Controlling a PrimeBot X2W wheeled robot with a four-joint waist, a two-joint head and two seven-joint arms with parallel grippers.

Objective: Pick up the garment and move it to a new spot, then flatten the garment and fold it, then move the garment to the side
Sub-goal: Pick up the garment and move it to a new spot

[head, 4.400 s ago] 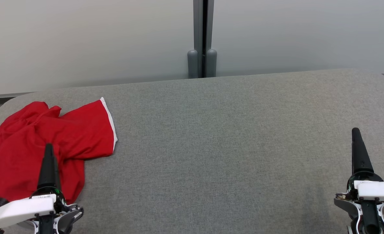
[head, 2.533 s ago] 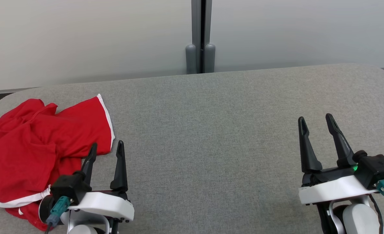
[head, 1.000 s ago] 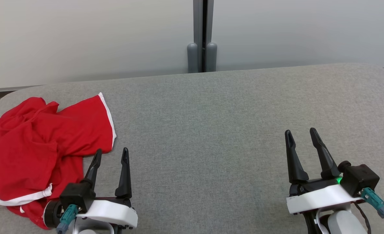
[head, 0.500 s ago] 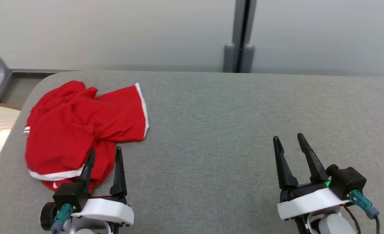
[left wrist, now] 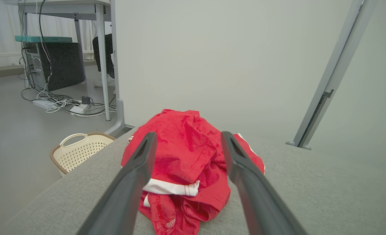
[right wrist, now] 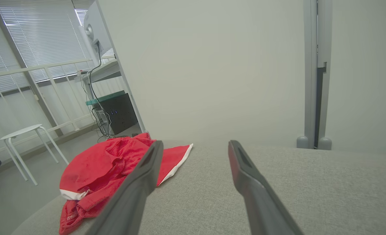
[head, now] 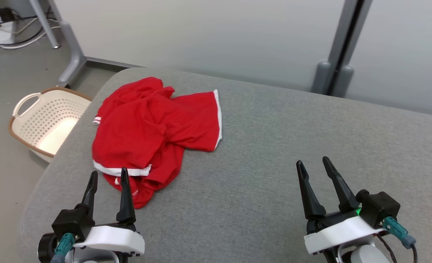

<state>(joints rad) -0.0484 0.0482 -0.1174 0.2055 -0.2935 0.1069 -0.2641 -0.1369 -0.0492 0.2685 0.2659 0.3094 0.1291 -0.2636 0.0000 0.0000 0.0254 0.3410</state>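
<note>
Grey fabric table [head: 274, 138]; red garment [head: 153, 128]; cream basket [head: 44, 124] on floor.

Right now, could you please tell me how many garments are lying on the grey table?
1. The red garment lies crumpled at the far left end of the table, just ahead of the left end effector. Its folds could hide something smaller.

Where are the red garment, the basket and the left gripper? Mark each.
red garment [head: 146, 124], head view, middle of the crumpled cloth.
basket [head: 55, 109], head view, perforated inner wall.
left gripper [head: 109, 171], head view, midway between its fingertips.
</note>
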